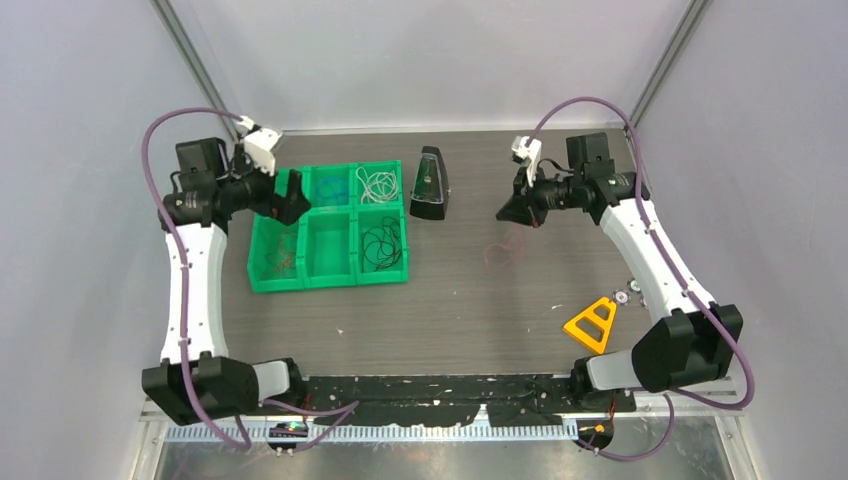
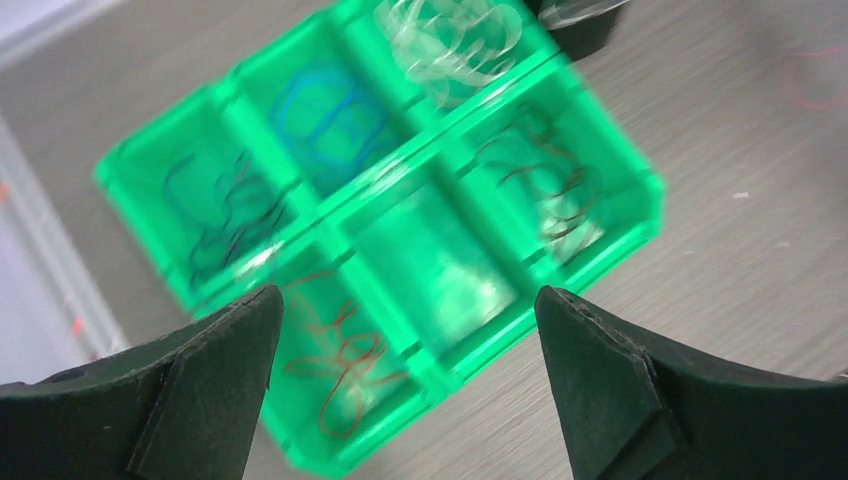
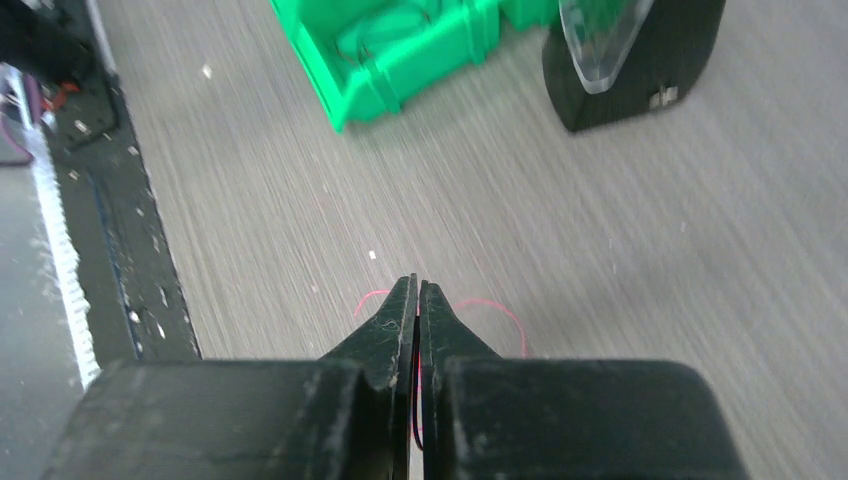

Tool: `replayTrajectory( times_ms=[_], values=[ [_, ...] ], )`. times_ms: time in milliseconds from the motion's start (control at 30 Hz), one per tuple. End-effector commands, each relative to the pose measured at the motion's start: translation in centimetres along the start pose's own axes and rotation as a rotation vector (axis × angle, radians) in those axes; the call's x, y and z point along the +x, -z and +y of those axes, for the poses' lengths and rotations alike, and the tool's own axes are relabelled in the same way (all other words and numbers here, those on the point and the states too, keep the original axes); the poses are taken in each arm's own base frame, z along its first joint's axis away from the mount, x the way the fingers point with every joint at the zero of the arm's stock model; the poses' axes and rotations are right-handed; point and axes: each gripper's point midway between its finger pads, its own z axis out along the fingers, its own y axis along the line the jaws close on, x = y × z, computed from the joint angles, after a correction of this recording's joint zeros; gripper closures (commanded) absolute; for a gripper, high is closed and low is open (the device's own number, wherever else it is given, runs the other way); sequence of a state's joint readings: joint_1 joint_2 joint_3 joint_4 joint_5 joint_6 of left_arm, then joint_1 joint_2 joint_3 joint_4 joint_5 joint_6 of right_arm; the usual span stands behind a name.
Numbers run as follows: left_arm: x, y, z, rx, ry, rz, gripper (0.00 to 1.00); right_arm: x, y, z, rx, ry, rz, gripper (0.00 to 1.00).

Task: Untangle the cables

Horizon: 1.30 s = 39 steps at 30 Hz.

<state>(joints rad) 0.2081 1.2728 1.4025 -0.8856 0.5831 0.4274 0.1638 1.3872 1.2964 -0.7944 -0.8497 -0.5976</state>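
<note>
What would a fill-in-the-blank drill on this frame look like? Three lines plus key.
1. The left gripper hovers over the green tray with its jaws ___.
2. The cable pinched in the shut right gripper is ___ in colour.
3. The green tray is divided into ___ compartments.
Missing words: open; red; six.

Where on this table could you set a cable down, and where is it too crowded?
Bare wood stretches along the near side, between the green tray and the yellow triangle. A narrower gap lies between the tray and the red cable. Crowded: beside the black stand at the tray's far corner.
</note>
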Motion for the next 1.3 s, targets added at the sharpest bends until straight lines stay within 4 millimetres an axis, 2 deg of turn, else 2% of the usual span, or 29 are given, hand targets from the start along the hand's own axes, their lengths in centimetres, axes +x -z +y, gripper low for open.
replayTrajectory(
  times_ms=[0, 33, 100, 233, 367, 467, 567, 633, 667, 733, 767, 900, 933, 1033, 1133, 1200, 1267],
  values=[
    [-6.1, 0.0, -8.3, 0.260, -0.113, -0.225, 0.00, -9.2, 2.1, 3.4, -0.052, 0.085, -0.244, 0.95],
    [-7.3, -0.5, -10.6, 0.310, -0.162, -0.272, 0.00, -10.4, 2.4, 4.6, -0.069, 0.085, -0.268, 0.95],
    [-8.4, -1.4, -15.8, 0.425, -0.230, -0.319, 0.00, -12.5, 2.9, 6.1, -0.088, 0.104, -0.320, 0.95],
    [-10.7, -2.8, -22.7, 0.598, -0.253, -0.408, 0.00, -16.3, 4.4, 8.9, -0.125, 0.140, -0.427, 0.95],
    [-12.5, -3.0, -29.1, 0.751, -0.281, -0.469, 0.00, -18.5, 5.2, 11.7, -0.168, 0.155, -0.497, 0.95],
    [-13.3, -2.7, -32.9, 0.861, -0.246, -0.488, 0.01, -19.3, 5.0, 13.3, -0.192, 0.152, -0.522, 0.95],
    [-13.1, -2.4, -35.0, 0.917, -0.228, -0.489, 0.01, -19.7, 4.6, 13.8, -0.200, 0.140, -0.542, 0.95],
    [-13.4, -2.0, -35.9, 0.929, -0.228, -0.516, 0.01, -19.9, 4.4, 14.0, -0.208, 0.126, -0.552, 0.95],
    [-13.5, -1.8, -36.3, 0.937, -0.227, -0.527, 0.04, -19.9, 4.3, 14.3, -0.218, 0.115, -0.552, 0.95],
    [-14.0, -1.4, -36.9, 0.951, -0.204, -0.535, 0.19, -20.1, 4.2, 14.6, -0.224, 0.111, -0.565, 0.95],
    [-14.3, -1.3, -37.0, 0.959, -0.184, -0.530, 0.31, -20.1, 4.3, 14.6, -0.224, 0.112, -0.571, 0.95],
    [-13.6, -0.9, -36.9, 0.971, -0.172, -0.504, 0.92, -20.0, 4.4, 14.6, -0.208, 0.104, -0.570, 0.95],
    [-13.2, -0.9, -36.5, 0.962, -0.170, -0.491, 1.00, -20.0, 4.5, 14.4, -0.199, 0.106, -0.566, 0.95],
    [-12.3, -1.1, -34.4, 0.938, -0.116, -0.451, 1.00, -19.7, 4.7, 13.5, -0.157, 0.090, -0.559, 0.94],
    [-11.9, -1.4, -31.2, 0.886, -0.055, -0.411, 1.00, -18.9, 5.0, 11.4, -0.106, 0.042, -0.535, 0.85],
    [-11.6, -1.4, -29.1, 0.847, -0.027, -0.395, 1.00, -18.3, 5.2, 10.2, -0.079, 0.016, -0.524, 0.84],
    [-11.2, -1.2, -27.4, 0.819, -0.013, -0.381, 1.00, -17.8, 5.3, 9.3, -0.059, -0.004, -0.517, 0.78]
  ],
)
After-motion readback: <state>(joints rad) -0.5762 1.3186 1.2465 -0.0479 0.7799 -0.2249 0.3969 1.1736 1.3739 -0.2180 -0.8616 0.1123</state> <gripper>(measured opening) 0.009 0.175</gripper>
